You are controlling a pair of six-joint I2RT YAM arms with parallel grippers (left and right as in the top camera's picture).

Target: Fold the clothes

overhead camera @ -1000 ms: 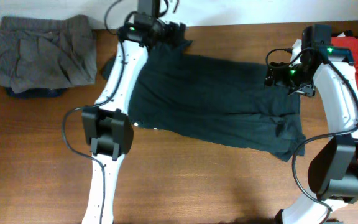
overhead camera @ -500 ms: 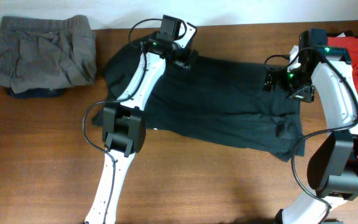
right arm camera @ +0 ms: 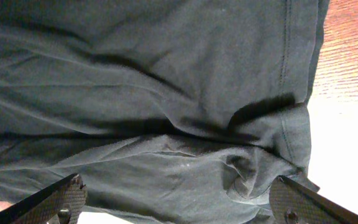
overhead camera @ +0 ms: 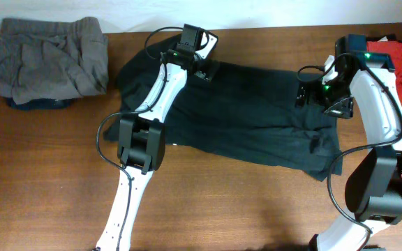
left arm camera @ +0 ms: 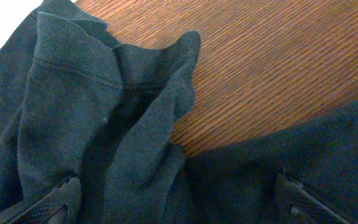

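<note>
The left gripper [left arm camera: 179, 210] hangs wide open and empty, the black shirt [overhead camera: 250, 118]'s bunched sleeve [left arm camera: 123, 112] just ahead of its fingers. The right gripper [right arm camera: 179, 202], equally open, hovers over the opposite end. The shirt's length runs between them. The left arm has swung inward since a second ago.

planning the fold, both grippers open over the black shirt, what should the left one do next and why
Probably lower the left gripper onto the bunched edge and pinch it: that corner of the black T-shirt lies crumpled, so it likely needs spreading before folding.
</note>
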